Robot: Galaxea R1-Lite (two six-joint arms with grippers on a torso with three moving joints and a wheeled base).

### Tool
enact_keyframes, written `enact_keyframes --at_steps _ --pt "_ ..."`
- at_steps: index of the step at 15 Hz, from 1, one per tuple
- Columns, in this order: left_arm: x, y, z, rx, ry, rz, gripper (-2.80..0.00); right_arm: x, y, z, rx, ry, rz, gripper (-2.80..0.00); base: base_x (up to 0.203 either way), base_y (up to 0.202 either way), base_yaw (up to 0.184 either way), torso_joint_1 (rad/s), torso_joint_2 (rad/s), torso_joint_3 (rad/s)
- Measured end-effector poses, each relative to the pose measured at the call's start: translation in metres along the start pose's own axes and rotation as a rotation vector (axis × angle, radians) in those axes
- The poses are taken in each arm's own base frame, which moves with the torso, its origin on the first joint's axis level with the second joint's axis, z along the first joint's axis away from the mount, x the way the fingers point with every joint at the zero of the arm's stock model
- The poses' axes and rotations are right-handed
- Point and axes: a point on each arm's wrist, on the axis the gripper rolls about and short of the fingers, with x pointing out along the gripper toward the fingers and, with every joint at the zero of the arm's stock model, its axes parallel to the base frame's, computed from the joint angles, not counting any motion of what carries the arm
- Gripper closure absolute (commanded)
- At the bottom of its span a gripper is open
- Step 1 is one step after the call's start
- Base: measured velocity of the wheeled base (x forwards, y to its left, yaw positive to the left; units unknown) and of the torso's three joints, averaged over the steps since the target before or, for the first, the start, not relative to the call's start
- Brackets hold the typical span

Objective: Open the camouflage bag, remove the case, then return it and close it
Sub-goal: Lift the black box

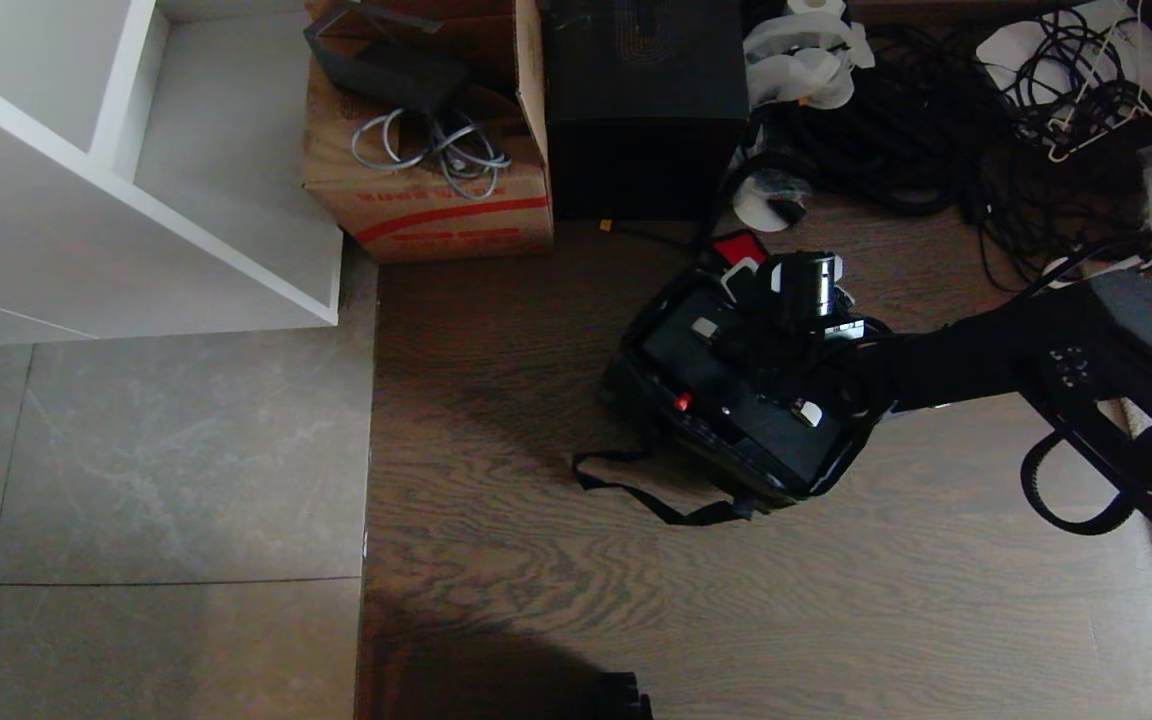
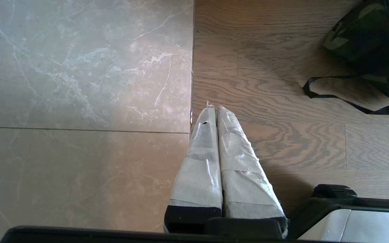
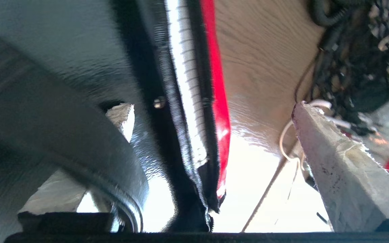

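In the head view, your right gripper (image 1: 804,283) sits over the far end of the camouflage bag (image 1: 656,400), which lies open on the wooden floor (image 1: 536,560) with a strip of red lining (image 1: 739,246) showing at that end. The case (image 1: 726,385) lies flat inside the bag, its handle bar and one silver bracket (image 1: 704,328) facing up. The shoulder strap (image 1: 636,495) trails loose on the floor on the near side. Behind the bag stand a plain black box (image 1: 646,100) and a cardboard carton (image 1: 426,170); a tangle of cables (image 1: 936,130) lies to the right. Your left arm is out of this view.

In the left wrist view, the left gripper (image 2: 214,114) hangs parked above the floor with its jaws pressed together, holding nothing. A corner of the bag and its strap sit well apart from it.

In the right wrist view, the jaws stand wide apart. One finger (image 3: 336,168) is outside the bag's edge; the other finger (image 3: 122,114) is inside, against the case's black surface. Between them run the zipper teeth (image 3: 184,84) and the red lining. Nothing is clamped.

You appear to have the case back in the bag with the grip released, so closing is what remains. Your next move calls for closing the right jaws on the bag's edge, then finding the white zipper pull, which I cannot pick out here, and drawing the flap over before zipping.
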Motion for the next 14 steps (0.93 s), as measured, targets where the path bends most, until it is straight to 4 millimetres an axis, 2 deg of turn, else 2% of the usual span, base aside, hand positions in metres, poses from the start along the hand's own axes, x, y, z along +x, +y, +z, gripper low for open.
enact_keyframes --at_steps 2,3,14 --pt "0.0 0.0 0.0 0.0 0.0 0.0 0.0 0.005 -0.002 0.003 0.009 0.013 -0.029 -2.8 0.0 0.0 0.0 0.0 0.0 0.0" --pt "0.0 0.0 0.0 0.0 0.0 0.0 0.0 0.008 -0.002 0.005 0.019 0.011 -0.04 0.0 0.0 0.0 0.0 0.0 0.0 0.0" --pt "0.0 0.0 0.0 0.0 -0.001 0.0 0.0 0.013 -0.001 0.005 0.049 0.014 -0.083 0.0 0.0 0.0 0.0 0.0 0.0 0.0"
